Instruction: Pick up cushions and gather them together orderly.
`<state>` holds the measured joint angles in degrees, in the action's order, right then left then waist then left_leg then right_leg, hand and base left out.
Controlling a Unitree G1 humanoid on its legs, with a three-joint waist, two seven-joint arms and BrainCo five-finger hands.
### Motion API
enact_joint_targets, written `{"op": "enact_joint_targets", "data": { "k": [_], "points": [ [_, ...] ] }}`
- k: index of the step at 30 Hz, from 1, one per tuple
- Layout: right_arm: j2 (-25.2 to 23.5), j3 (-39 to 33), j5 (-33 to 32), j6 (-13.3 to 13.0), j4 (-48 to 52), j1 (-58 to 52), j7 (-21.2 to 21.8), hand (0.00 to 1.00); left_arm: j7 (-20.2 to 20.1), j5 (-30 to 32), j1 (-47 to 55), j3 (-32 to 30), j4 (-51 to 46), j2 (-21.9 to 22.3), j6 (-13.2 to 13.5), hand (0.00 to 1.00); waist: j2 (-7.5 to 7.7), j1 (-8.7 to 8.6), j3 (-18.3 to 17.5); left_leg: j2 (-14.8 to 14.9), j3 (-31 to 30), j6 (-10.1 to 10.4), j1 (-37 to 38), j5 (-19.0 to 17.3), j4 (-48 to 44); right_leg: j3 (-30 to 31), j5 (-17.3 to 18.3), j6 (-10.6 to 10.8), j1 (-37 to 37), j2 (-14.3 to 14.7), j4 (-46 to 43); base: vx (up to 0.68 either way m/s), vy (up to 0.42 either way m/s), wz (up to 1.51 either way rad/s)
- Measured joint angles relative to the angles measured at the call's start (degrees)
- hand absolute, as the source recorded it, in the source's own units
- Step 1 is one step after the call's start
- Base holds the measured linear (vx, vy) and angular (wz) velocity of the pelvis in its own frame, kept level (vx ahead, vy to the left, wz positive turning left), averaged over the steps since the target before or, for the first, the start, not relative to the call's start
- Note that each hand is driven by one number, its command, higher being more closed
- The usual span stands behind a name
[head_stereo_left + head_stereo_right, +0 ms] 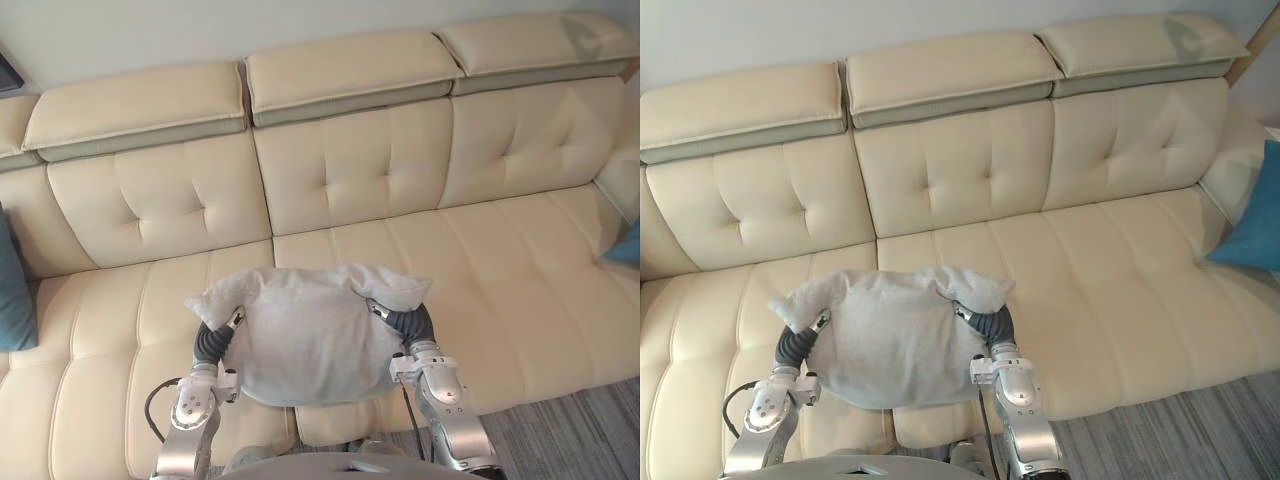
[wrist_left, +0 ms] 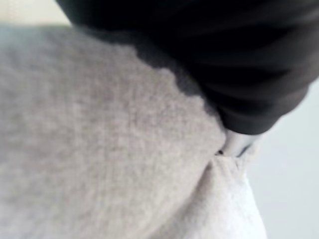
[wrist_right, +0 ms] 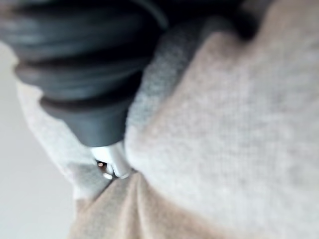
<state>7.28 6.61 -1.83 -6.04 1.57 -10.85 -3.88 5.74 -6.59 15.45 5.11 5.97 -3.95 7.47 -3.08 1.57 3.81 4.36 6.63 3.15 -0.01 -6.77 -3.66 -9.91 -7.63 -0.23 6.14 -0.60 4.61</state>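
Note:
A light grey cushion (image 1: 310,335) hangs in front of me above the cream sofa's seat (image 1: 500,270), held up between both hands. My left hand (image 1: 213,338) presses into its left side and my right hand (image 1: 407,323) into its right side, just below the cushion's upper corners. In the left wrist view the dark cover of the left hand (image 2: 239,64) lies against the grey fabric (image 2: 99,149). The right wrist view shows the right hand (image 3: 84,74) sunk into the same cushion (image 3: 239,124). A teal cushion (image 1: 12,290) lies at the sofa's left end and a blue cushion (image 1: 1250,225) at its right end.
The sofa has a tufted backrest (image 1: 350,165) with four headrests along the wall. Its seat is bare between the two end cushions. Grey carpet (image 1: 570,430) shows in front of the sofa at the lower right.

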Motion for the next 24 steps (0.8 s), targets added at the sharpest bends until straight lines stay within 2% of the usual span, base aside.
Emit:
{"op": "enact_joint_targets", "data": {
  "k": [2,4,5,6,7,8,9,10,11,12,13,14,16,17,20,21,23,24],
  "points": [
    [-0.1,0.2,0.0,0.0,0.0,0.1,0.0,1.00,0.1,0.0,0.0,-0.1,0.0,0.0,0.0,1.00,0.35,0.34,0.0,-0.1,1.0,0.0,-0.5,0.0,0.1,1.0,-1.0,0.1,1.0,0.0,0.0,-0.13,0.017,-0.30],
    [-0.2,0.8,0.1,0.0,0.0,0.4,-0.1,1.00,0.2,-0.1,-0.3,-0.7,0.0,-0.2,0.0,1.00,1.55,0.77,0.6,-0.2,2.7,0.0,-1.7,0.0,-0.7,2.3,-2.1,0.5,2.2,-0.2,0.0,-0.17,0.005,-0.37],
    [-0.2,1.4,0.0,0.0,0.3,0.6,-0.3,1.00,0.5,-0.1,-1.2,-1.0,0.0,-0.9,0.0,1.00,2.86,1.03,0.8,-0.5,3.4,-0.3,-3.9,-0.3,-3.1,3.0,-3.0,1.2,4.3,-0.4,-0.9,-0.16,0.004,-0.29],
    [-0.2,1.5,0.0,0.0,0.6,0.7,-0.3,1.00,0.8,-0.1,-1.8,-1.1,0.0,-1.1,0.0,1.00,3.38,1.08,0.7,-0.5,3.9,-0.4,-5.4,-0.3,-4.4,3.5,-3.3,1.7,6.3,-0.5,-2.4,-0.27,0.001,-0.42],
    [-0.1,1.6,0.0,0.1,1.1,1.8,-0.4,1.00,1.6,-0.1,-3.0,-1.5,0.0,-1.1,-0.1,1.00,3.55,1.39,0.6,0.5,4.6,-1.5,-8.1,0.6,-5.7,5.0,-4.5,5.3,9.8,-0.4,-4.5,-0.21,-0.001,-0.34],
    [-0.1,1.5,0.0,0.1,1.1,3.1,-0.4,1.00,1.7,-0.1,-3.5,-1.9,0.0,-0.7,-0.1,1.00,3.20,1.23,1.1,1.1,5.1,-1.6,-9.0,1.2,-5.0,4.8,1.4,4.5,12.9,-0.7,-12.7,-0.19,0.006,-0.09],
    [-0.7,1.4,0.0,0.1,1.0,3.1,-0.5,1.00,2.0,-0.1,-4.7,-1.9,0.2,-0.9,-0.2,1.00,3.79,0.76,1.4,0.8,4.3,-1.5,-8.5,2.7,-4.0,4.1,11.7,1.3,14.7,-2.9,-28.5,-0.12,-0.020,0.23],
    [-1.0,1.6,0.0,0.1,0.7,3.0,-0.4,1.00,2.5,-0.4,-4.2,-2.1,0.1,-0.8,0.0,1.00,3.66,0.74,1.8,0.3,3.3,-1.2,-7.4,3.6,-3.3,3.9,16.4,3.5,11.6,-4.7,-33.2,-0.10,-0.042,0.40],
    [-1.1,1.8,0.0,0.1,0.7,3.0,-0.4,1.00,2.6,-0.6,-4.0,-2.3,0.0,-0.8,0.0,1.00,3.79,0.73,1.8,0.1,2.8,-1.0,-7.2,3.9,-3.2,4.1,17.8,4.1,9.9,-5.3,-33.1,-0.10,-0.120,0.45],
    [-1.3,2.3,0.0,0.0,0.8,3.2,-0.5,1.00,2.8,-0.9,-3.9,-2.5,-0.3,-0.8,0.0,1.00,5.01,0.91,1.6,-0.2,1.4,-0.5,-7.7,4.6,-3.3,5.0,19.9,4.7,6.7,-5.6,-30.8,-0.18,-0.194,0.66],
    [-1.7,2.3,0.0,0.0,1.6,3.3,-0.5,1.00,2.8,-1.3,-4.0,-2.7,-1.2,-0.8,0.0,1.00,5.63,1.35,1.5,-0.7,-0.5,0.2,-9.5,5.9,-3.2,5.3,21.4,3.9,5.4,-5.3,-26.3,-0.21,-0.192,0.89],
    [-0.8,2.2,0.0,-0.1,2.7,3.2,-0.6,1.00,2.8,-1.3,-3.8,-2.7,-2.4,0.0,0.0,1.00,3.92,1.99,2.2,0.6,-2.1,0.6,-12.1,7.2,-3.3,2.5,19.9,2.5,5.2,-3.9,-23.1,-0.21,-0.152,0.78],
    [-0.4,2.3,0.0,0.0,4.2,2.6,-0.6,1.00,2.8,-1.6,-1.6,-2.7,-5.5,0.7,-0.1,1.00,2.04,2.21,3.1,2.4,-3.7,1.1,-14.2,8.9,-3.2,-0.4,18.2,1.2,5.0,-2.1,-20.8,-0.23,-0.134,0.62],
    [-0.4,2.3,0.0,0.0,4.8,1.8,-0.6,1.00,2.8,-1.8,-0.9,-2.7,-6.5,0.7,-0.1,1.00,1.69,2.49,3.2,3.0,-3.6,1.0,-14.8,9.2,-3.3,-1.8,18.0,0.8,4.9,-2.0,-20.7,-0.23,-0.143,0.85],
    [-0.2,2.4,0.0,0.0,8.3,-1.6,-1.3,1.00,2.7,-2.2,0.5,-2.1,-9.7,1.2,-0.2,1.00,0.89,2.00,3.4,7.3,7.0,0.4,-15.6,8.3,-5.0,-6.7,17.9,-0.1,4.1,-2.9,-21.7,-0.10,-0.047,0.75],
    [-0.1,2.3,0.0,0.0,10.0,-2.7,-1.9,1.00,2.6,-2.2,0.8,-1.5,-10.8,1.4,-0.2,1.00,0.86,1.78,3.4,8.9,11.9,-1.5,-15.8,7.2,-8.2,-7.7,18.0,-0.2,4.2,-4.2,-22.3,-0.06,0.035,0.55],
    [0.1,2.3,-0.1,0.0,12.2,-3.6,-2.4,1.00,2.5,-2.2,1.6,-1.3,-12.2,1.7,-0.2,1.00,0.51,1.64,3.3,9.2,14.1,-2.4,-15.0,5.2,-12.2,-7.2,18.6,0.2,5.3,-5.4,-24.2,-0.07,0.110,0.16],
    [0.0,2.3,-0.1,0.0,13.6,-4.1,-2.5,1.00,2.3,-2.2,1.8,-1.2,-13.0,1.8,-0.1,1.00,0.41,1.50,3.3,8.8,15.1,-1.9,-15.2,5.1,-12.5,-6.7,19.4,1.0,6.3,-6.1,-26.0,-0.12,0.166,-0.05]
  ]
}}
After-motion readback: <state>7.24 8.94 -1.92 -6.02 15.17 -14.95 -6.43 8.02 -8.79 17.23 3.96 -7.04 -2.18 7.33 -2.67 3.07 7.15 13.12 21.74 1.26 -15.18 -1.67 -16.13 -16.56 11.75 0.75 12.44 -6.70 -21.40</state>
